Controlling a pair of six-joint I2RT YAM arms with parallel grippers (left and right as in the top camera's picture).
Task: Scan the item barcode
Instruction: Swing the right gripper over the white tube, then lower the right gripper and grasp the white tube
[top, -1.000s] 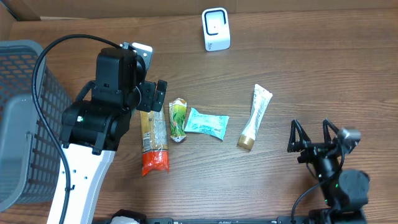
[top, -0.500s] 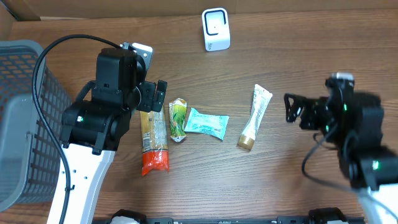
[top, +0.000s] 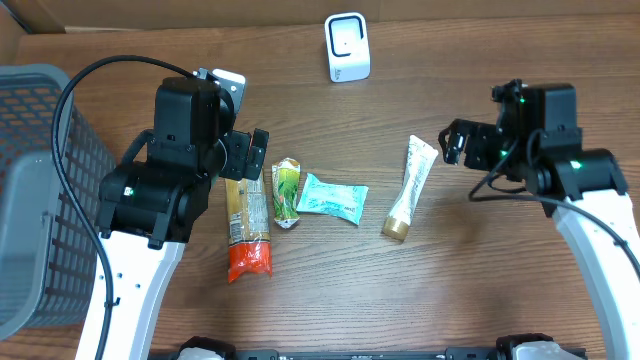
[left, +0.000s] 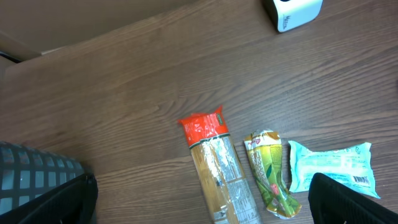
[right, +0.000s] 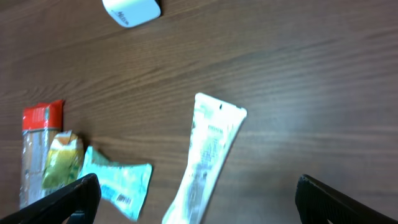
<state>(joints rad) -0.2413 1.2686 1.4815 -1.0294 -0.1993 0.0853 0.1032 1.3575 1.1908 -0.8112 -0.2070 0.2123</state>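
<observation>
My left jaws stand wide open and hold nothing; in the left wrist view their dark fingertips (left: 56, 202) sit at the two bottom corners with a pasta pack and a green pouch on the wood between them. My right jaws are just as wide and just as empty; only the two tips show at the lower corners of the right wrist view.

Four items lie in a loose row on the wooden surface (top: 300, 300), all flat and all apart from my jaws; from my left, a long pasta pack (top: 247, 222) with a red end, a green pouch (top: 286, 192) just beside it, a teal packet (top: 332, 198) touching or nearly touching the pouch, and, set apart to the right, a white tube (top: 411, 188) with a gold cap. From overhead my left jaws hang over the far end of the pasta pack; my right jaws hang just right of the tube's flat crimped end, and from the right wrist the tube lies between the two tips, its crimped end pointing away from me.

A small dark print, seemingly a barcode, shows near one end of the teal packet. The white scanner (top: 347, 47) stands at the far edge, well apart from the items; a grey basket (top: 40, 190) sits at my far left.
</observation>
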